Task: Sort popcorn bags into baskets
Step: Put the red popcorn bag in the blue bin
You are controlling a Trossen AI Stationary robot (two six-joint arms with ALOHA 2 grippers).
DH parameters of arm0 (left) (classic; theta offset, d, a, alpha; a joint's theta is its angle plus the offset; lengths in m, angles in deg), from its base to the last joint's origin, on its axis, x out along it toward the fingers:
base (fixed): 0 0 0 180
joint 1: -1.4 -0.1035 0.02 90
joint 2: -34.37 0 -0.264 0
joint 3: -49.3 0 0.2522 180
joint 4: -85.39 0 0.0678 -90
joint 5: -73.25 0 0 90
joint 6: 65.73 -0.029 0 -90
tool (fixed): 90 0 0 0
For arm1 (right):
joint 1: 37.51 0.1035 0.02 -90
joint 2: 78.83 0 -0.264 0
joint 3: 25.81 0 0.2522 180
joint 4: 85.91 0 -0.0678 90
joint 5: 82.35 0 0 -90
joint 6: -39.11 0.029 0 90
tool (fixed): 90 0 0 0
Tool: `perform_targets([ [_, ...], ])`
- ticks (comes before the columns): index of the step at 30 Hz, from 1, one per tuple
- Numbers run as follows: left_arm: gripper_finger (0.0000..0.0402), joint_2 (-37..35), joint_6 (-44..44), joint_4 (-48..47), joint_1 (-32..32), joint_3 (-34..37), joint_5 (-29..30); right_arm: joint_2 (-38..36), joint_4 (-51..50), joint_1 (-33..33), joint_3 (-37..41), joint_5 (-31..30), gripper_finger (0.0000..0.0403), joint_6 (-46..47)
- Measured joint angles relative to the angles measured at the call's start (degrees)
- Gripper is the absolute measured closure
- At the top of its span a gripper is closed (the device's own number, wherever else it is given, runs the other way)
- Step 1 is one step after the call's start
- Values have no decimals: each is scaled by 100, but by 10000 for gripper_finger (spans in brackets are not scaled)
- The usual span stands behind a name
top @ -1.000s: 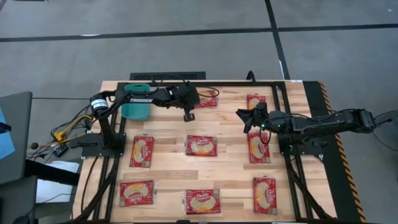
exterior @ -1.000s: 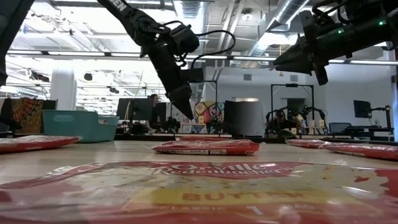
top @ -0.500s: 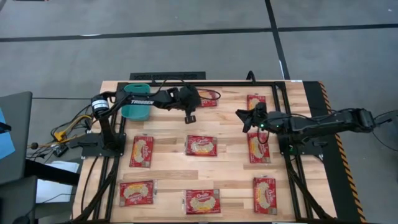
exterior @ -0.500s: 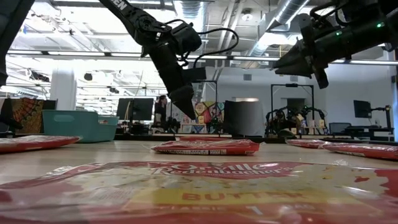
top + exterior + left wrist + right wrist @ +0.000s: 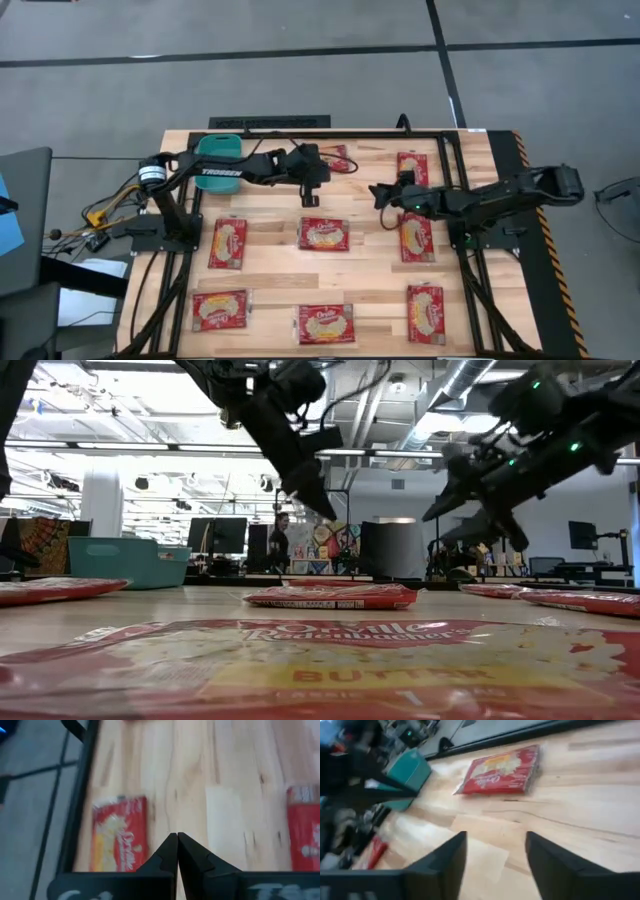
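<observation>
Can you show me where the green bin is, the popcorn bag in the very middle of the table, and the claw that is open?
Teal bin (image 5: 222, 146), high view: its far rim.
Middle popcorn bag (image 5: 324, 234), high view: its yellow oval.
Right gripper (image 5: 496, 851), right wrist view: the gap between its spread fingers.

The nearest popcorn bag (image 5: 330, 670) reads "BUTTER"; left arm (image 5: 220, 176) reads "TROSSEN".

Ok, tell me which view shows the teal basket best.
The low view: the teal basket stands clear in side profile at the table's far left. The high view has the left arm crossing over it; the right wrist view catches it blurred; the left wrist view misses it.
</observation>
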State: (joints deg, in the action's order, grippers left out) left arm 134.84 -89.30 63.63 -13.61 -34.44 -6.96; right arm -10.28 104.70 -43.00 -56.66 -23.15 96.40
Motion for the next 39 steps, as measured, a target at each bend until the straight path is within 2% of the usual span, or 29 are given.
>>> perform_targets([
  [3, 402, -171, 74, 95, -47, 0, 22, 410, 209, -267, -4, 113, 126, 343],
  [6, 401, -266, 483, 151, -203, -2, 118, 788, 119, -719, -239, 442, 119, 352],
  [12, 401, -302, 994, 80, -568, -2, 143, 1725, -97, -1605, -1284, 1454, 118, -601],
  [20, 401, -302, 1136, -604, -780, 2, 141, 2991, -1211, -2238, -2634, 1931, 135, -1115],
  [24, 397, -319, 1129, -335, -861, 354, 113, 3499, -1482, -2311, -3175, 2266, 147, -1303],
  [28, 363, -467, 1309, 160, -977, 922, 111, 3873, -2142, -2359, -3717, 2509, 161, -1557],
  [32, 305, -743, 1504, 311, -1050, 1461, 109, 4078, -2644, -2359, -4100, 2534, 176, -1791],
  [39, 205, -1373, 1793, 551, -1086, 2236, 305, 4196, -2731, -2400, -4392, 2643, 215, -2042],
])
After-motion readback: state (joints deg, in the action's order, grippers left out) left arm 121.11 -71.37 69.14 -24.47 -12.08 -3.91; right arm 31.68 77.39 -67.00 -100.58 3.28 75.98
